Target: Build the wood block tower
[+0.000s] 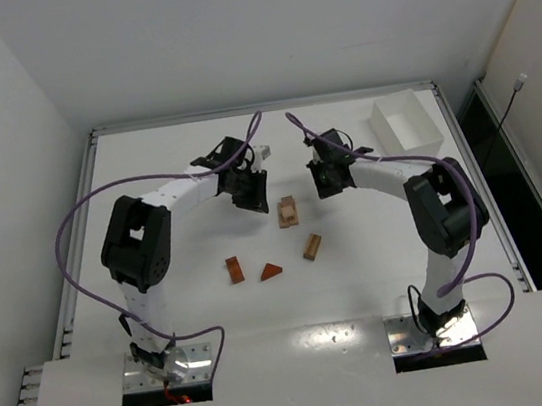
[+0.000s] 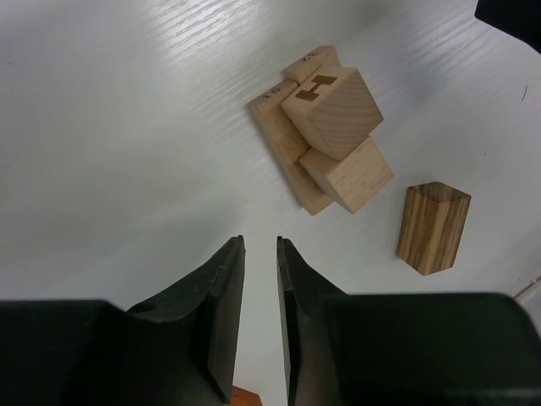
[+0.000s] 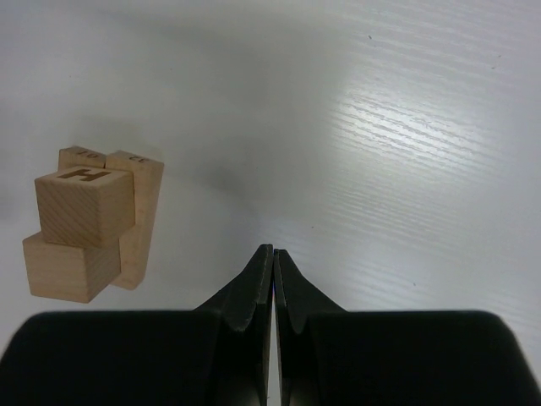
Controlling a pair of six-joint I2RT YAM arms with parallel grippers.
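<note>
The tower [image 1: 287, 211] is a short tan stack mid-table: two flat bricks side by side with two cubes [image 2: 331, 112] piled on them, the top one marked H. In the right wrist view the tower [image 3: 84, 224] stands to the left. My left gripper [image 2: 260, 245] hovers just short of the stack, its jaws a narrow gap apart with nothing between them. My right gripper [image 3: 273, 251] is shut and empty, to the right of the stack. Loose wood blocks lie nearer the arms: a striped brown brick [image 2: 433, 227], a reddish-brown brick [image 1: 234, 270] and a reddish-brown wedge [image 1: 271, 272].
A white rectangular box [image 1: 405, 123] stands open at the back right of the table. Both arms curve in from the near edge, with the left gripper [image 1: 255, 197] and the right gripper [image 1: 323, 186] flanking the stack. Purple cables loop above the arms.
</note>
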